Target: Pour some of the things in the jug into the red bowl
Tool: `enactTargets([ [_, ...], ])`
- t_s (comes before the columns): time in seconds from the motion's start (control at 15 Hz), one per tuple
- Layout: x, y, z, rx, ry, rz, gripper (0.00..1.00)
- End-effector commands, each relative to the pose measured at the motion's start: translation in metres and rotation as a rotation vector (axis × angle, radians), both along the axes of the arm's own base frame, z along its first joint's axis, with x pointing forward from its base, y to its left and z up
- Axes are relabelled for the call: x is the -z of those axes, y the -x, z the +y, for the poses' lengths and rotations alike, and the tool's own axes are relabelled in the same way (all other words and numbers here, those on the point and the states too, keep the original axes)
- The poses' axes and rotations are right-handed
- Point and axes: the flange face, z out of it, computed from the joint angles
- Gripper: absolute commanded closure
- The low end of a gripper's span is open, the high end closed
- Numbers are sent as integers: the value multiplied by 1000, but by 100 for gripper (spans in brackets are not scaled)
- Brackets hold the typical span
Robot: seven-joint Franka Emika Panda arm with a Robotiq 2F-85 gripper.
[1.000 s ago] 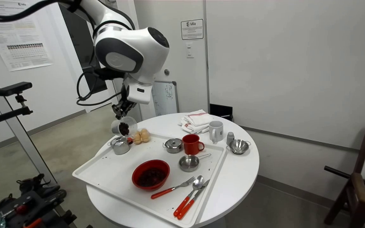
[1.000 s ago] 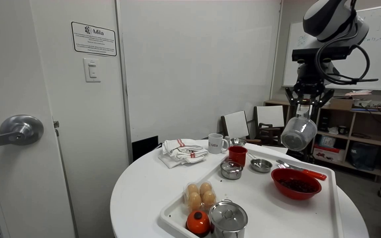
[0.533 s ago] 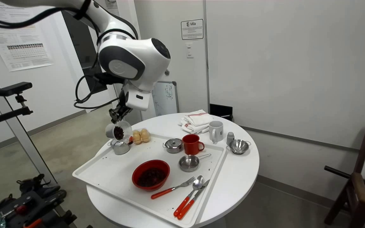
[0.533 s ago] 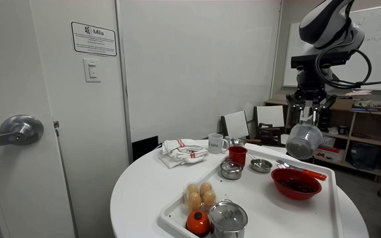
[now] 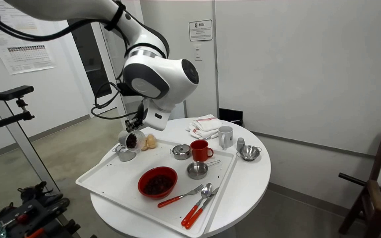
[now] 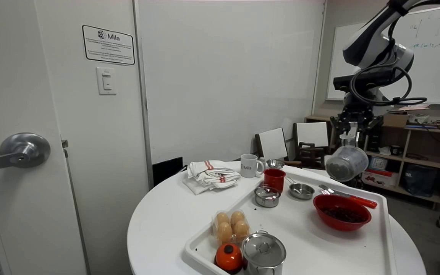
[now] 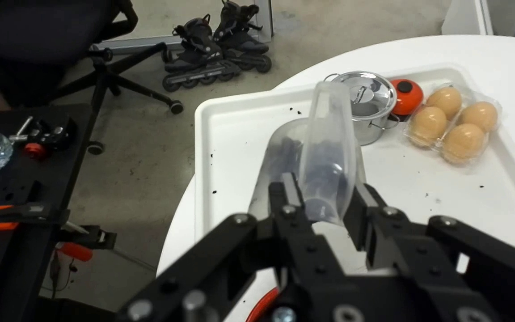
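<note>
The gripper (image 7: 327,197) pinches the raised, tilted jug (image 6: 353,156) by its handle (image 7: 331,134). In an exterior view the jug hangs at eleven o'clock from the red bowl (image 5: 157,170), apart from it, partly masking the pot (image 5: 126,156) and eggs (image 5: 151,141). In an exterior view its base (image 6: 339,169) hides its mouth. The dark bits (image 5: 131,140) in jug and bowl are too small to identify. In the wrist view, black fingers (image 7: 279,199) leave only a sliver of bowl at six o'clock.
</note>
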Motion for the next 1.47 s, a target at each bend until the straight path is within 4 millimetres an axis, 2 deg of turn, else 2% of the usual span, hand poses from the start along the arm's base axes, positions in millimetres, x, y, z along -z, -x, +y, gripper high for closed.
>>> enactTargets([
  [0.0,-2,-6,-22,21,-120,-27,91],
  [0.4,-2,-9,-33,12,-239,-73,91],
  [0.93,0,-8,-51,28,-293,-107,91],
  [1.13,0,-10,-49,51,-204,-84,91],
  [1.4,4,-20,-32,53,-38,-55,91],
])
